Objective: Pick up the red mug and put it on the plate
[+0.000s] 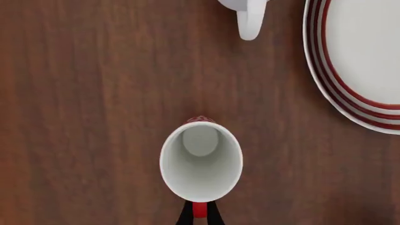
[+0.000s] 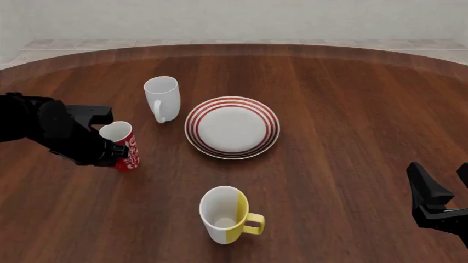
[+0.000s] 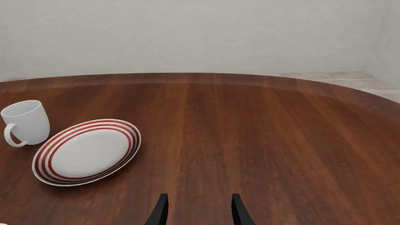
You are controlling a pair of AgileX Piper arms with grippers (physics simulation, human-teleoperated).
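The red mug (image 2: 126, 147), with a white floral pattern and a white inside, stands at the left of the table, left of the plate (image 2: 232, 127). My left gripper (image 2: 111, 151) is at the mug's left side. In the left wrist view its black fingers (image 1: 185, 215) are closed on the mug's red handle (image 1: 198, 209), and the mug's white inside (image 1: 201, 161) fills the middle. I cannot tell if the mug's base touches the table. The plate's striped rim (image 1: 325, 79) also shows there. My right gripper (image 2: 443, 189) is open and empty at the near right, far from both.
A plain white mug (image 2: 162, 97) stands just left of the plate, behind the red mug; its handle (image 1: 249, 23) shows in the left wrist view. A white-and-yellow mug (image 2: 226, 215) stands near the front, in the middle. The right wrist view shows the plate (image 3: 87, 152) and the white mug (image 3: 25, 123).
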